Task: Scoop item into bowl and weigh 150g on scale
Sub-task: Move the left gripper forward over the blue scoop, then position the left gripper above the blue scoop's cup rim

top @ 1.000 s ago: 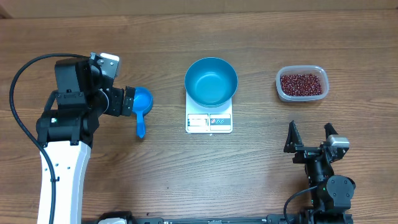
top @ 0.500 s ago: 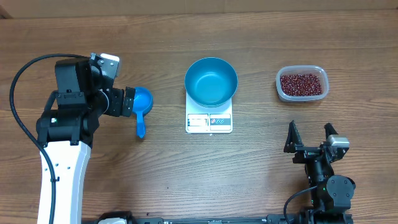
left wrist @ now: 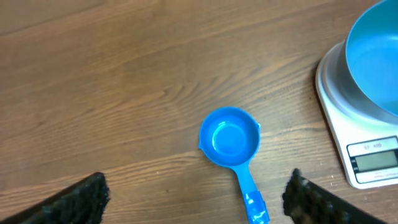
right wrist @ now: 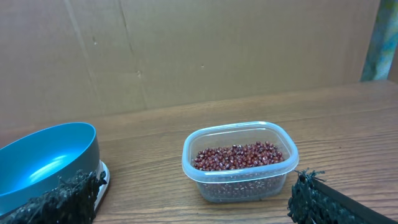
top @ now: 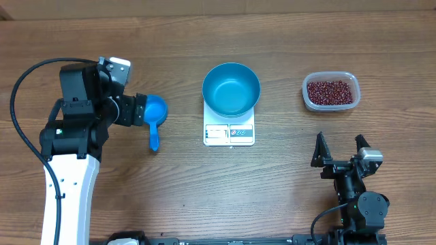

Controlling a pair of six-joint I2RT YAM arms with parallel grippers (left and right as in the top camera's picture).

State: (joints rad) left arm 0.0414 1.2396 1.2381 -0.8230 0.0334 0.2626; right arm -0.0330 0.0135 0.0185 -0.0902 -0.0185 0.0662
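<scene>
**Blue scoop (left wrist: 230,137) lay ungrasped**

Red-brown beans (top: 330,91) sat loose in the clear tub (top: 308,96), light and apt to spill; I judged the stiff scoop's handle (left wrist: 249,196) the place to grip. My left end effector (left wrist: 196,186) hung by the scoop, spread wide, touching nothing; the right end effector (right wrist: 193,186) gaped empty.

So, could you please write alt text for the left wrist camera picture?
A small blue plastic scoop lies empty on the wooden table, under the open left gripper. At the right edge, a round blue bowl sits on a white square scale.
</scene>
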